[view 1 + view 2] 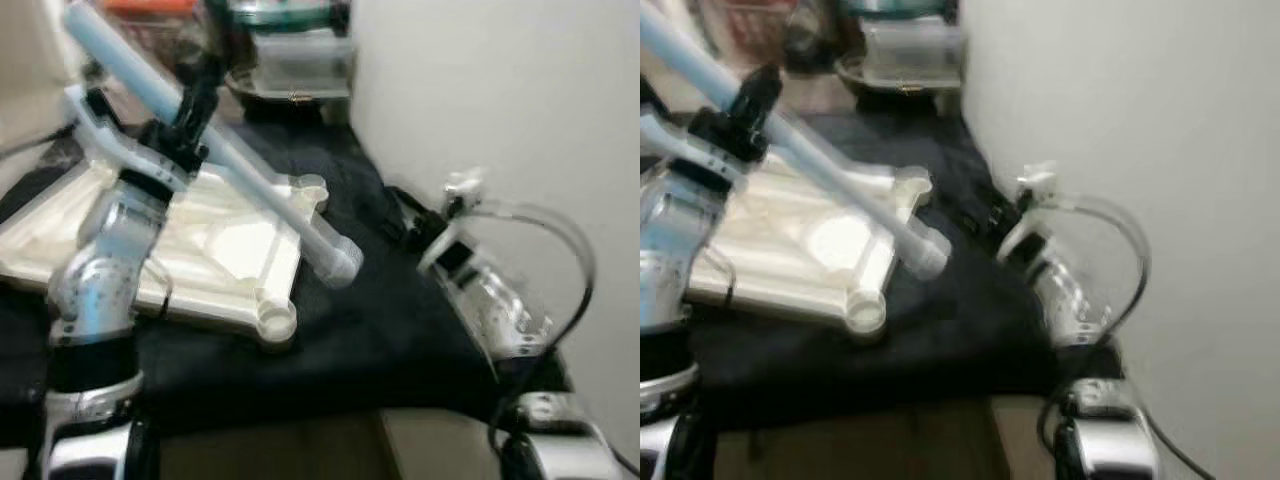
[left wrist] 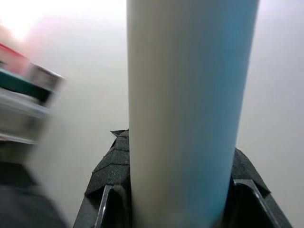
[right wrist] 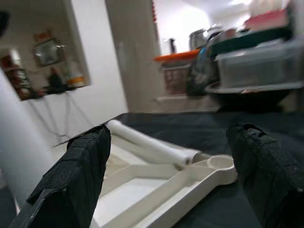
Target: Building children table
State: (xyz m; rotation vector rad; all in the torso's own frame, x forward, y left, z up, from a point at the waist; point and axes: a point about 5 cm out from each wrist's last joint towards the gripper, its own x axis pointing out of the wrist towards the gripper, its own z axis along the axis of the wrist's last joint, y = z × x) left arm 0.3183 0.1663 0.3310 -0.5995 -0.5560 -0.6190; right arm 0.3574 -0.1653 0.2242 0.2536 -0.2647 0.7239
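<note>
I am holding the pale blue table leg (image 1: 210, 140) in the left gripper (image 1: 190, 120), whose fingers are clamping the tube partway along its length, in the upper left of the left eye frame. The leg's long axis is running diagonally from the upper left down toward the centre, and its lower end (image 1: 340, 262) is hanging over the black cloth (image 1: 380, 330) covering the worktop, just beyond the edge of the white tabletop panel (image 1: 215, 250). That panel is lying upside down at centre left, with round corner sockets showing.

I am judging the nearest socket (image 1: 275, 320) to be the relation that matters: it is sitting below and to the left of the leg's free end, so the tube needs tilting more upright and drawing back over the socket.

The right gripper (image 3: 171, 175) is moving at the right, fingers spread wide and carrying nothing, facing the panel. The left arm is the nearer one.
</note>
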